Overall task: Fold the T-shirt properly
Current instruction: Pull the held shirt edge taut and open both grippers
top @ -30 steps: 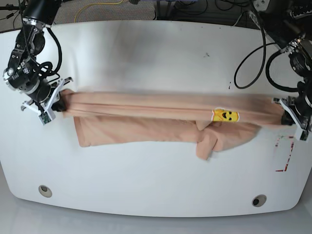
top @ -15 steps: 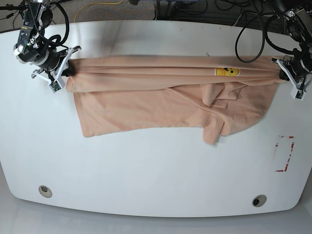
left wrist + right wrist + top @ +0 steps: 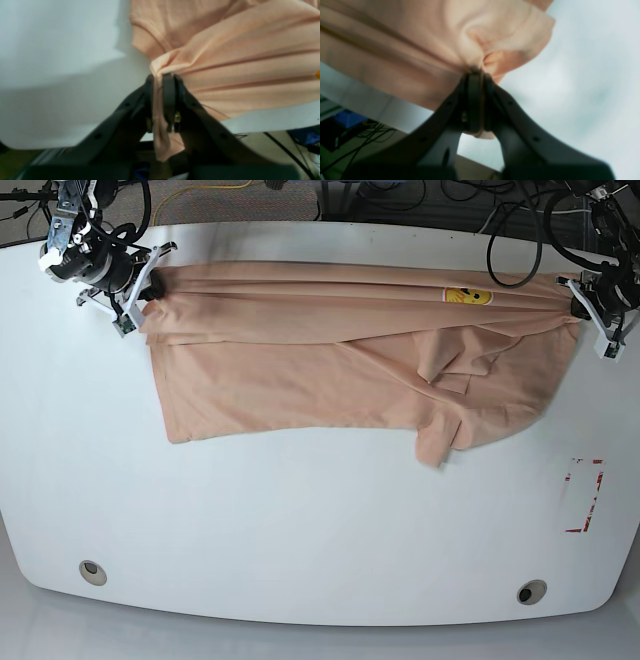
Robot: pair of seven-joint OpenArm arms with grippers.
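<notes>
Holding the T-shirt (image 3: 300,350) stretched between my two grippers, I judge it light, limp and quick to sag, best taken by bunched edge corners. My right gripper (image 3: 140,288), at ten o'clock on the white table (image 3: 300,520), is clenched on one corner; my left gripper (image 3: 585,305), at two o'clock, pinches the other.

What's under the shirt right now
The T-shirt lies spread on the white table, its far edge pinched by the left gripper and right gripper. Whether anything else lies beneath is hidden by the cloth.
</notes>
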